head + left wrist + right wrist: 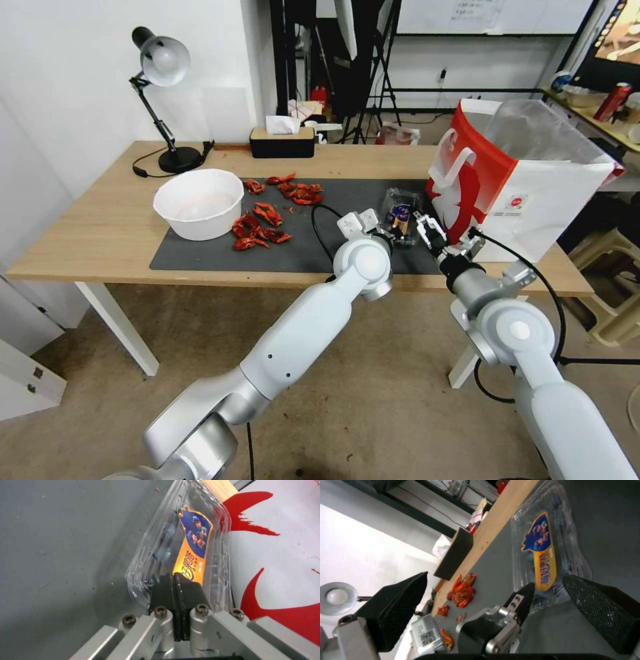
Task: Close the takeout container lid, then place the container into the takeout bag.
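- The takeout container [402,218] lay on the dark mat [220,257] near the table's [100,227] right end, just beside the takeout bag [527,193], which stood upright with its clear liner rising from the top.
- The lid [200,555], with its orange and blue label, lay down over the container's base; whether it was fully snapped could not be told from the wrist views.
- The left gripper [176,580] had its 2 black fingers pressed together, their tips against the near edge of the container; it seemed to pinch the clear rim, though the contact was hard to read.
- The right gripper [496,597] hovered just beside the container on the bag's side, its 2 pads spread wide and holding nothing.
- Red crayfish pieces [267,217] lay scattered on the mat between the container and a white bowl [199,202].
- A desk lamp [162,100] and a tissue box [282,140] stood at the table's far edge.
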